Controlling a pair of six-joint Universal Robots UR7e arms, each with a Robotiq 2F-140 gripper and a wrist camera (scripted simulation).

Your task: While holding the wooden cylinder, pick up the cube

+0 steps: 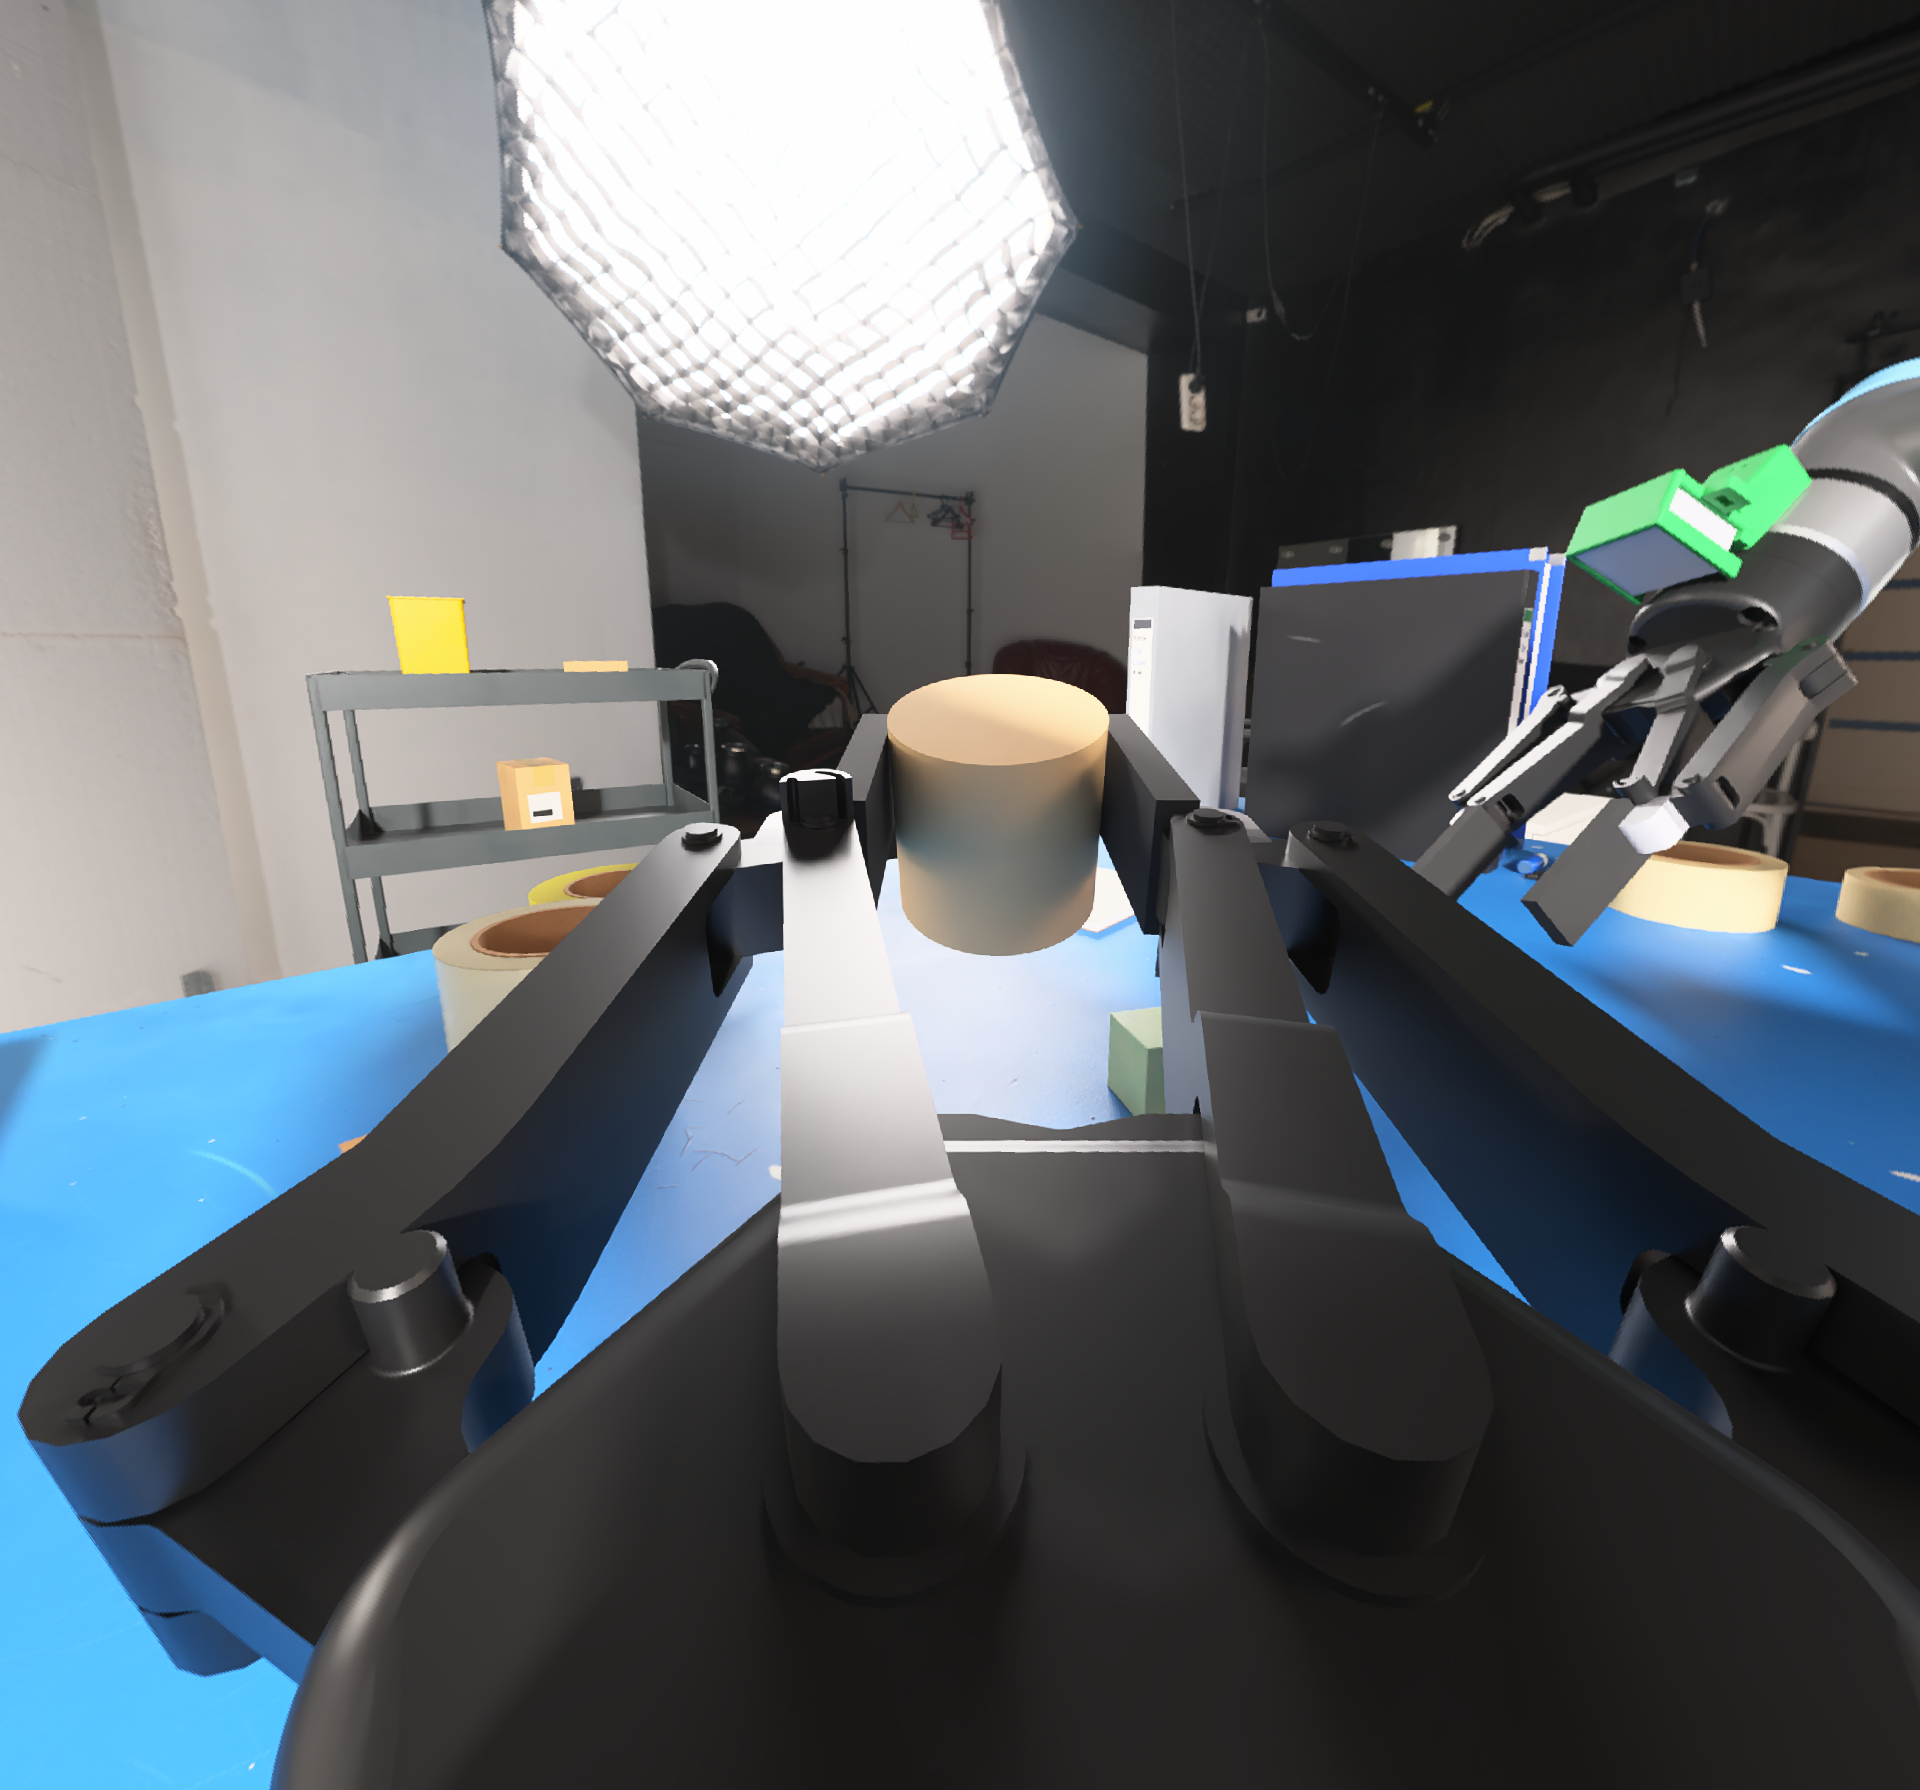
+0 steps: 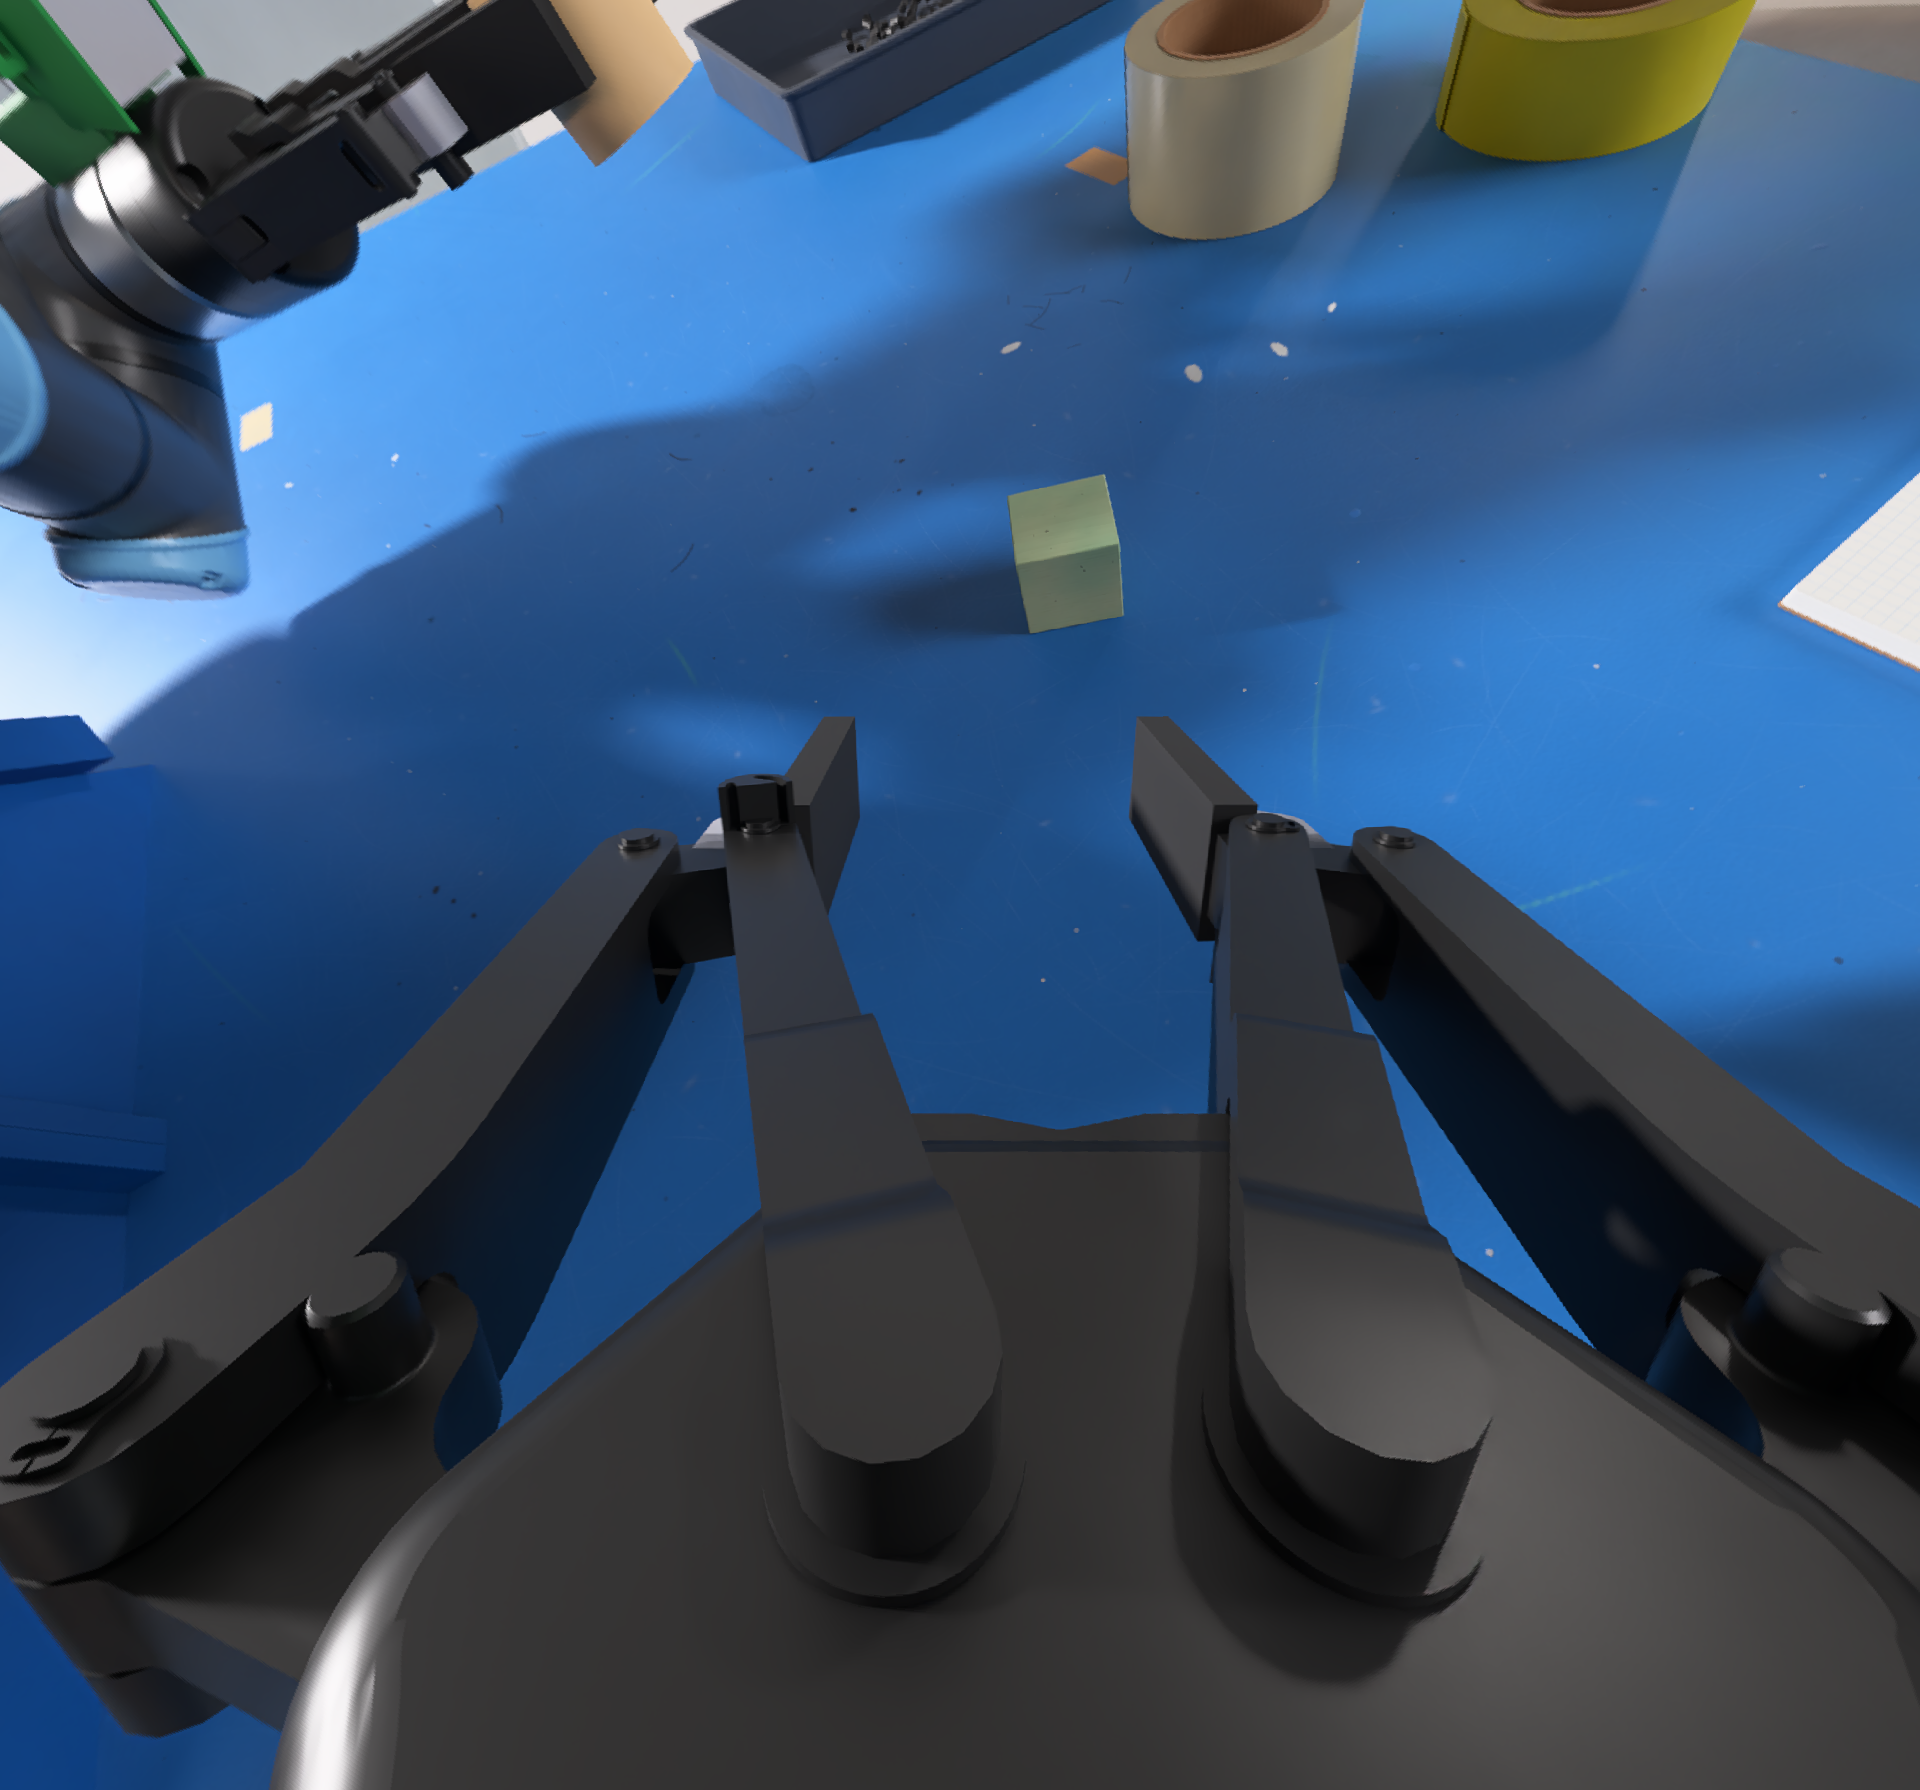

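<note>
My left gripper (image 1: 995,805) is shut on the wooden cylinder (image 1: 995,810) and holds it upright, well above the blue table (image 1: 208,1117). The same gripper and cylinder (image 2: 592,26) show at the upper left of the right wrist view. The pale green cube (image 2: 1067,553) rests on the table, ahead of my right gripper (image 2: 994,805) and slightly to its right. The right gripper is open and empty, above the table and short of the cube. In the left wrist view the cube (image 1: 1135,1054) peeks out beside my right finger, and the right gripper (image 1: 1507,867) hangs open at the far right.
A dark blue bin (image 2: 914,5) with small parts stands at the far side. A beige tape roll (image 2: 1236,99) and a yellow tape roll (image 2: 1600,36) stand beyond the cube. A white sheet (image 2: 1860,587) lies at the right edge. A blue block (image 2: 52,748) sits at left.
</note>
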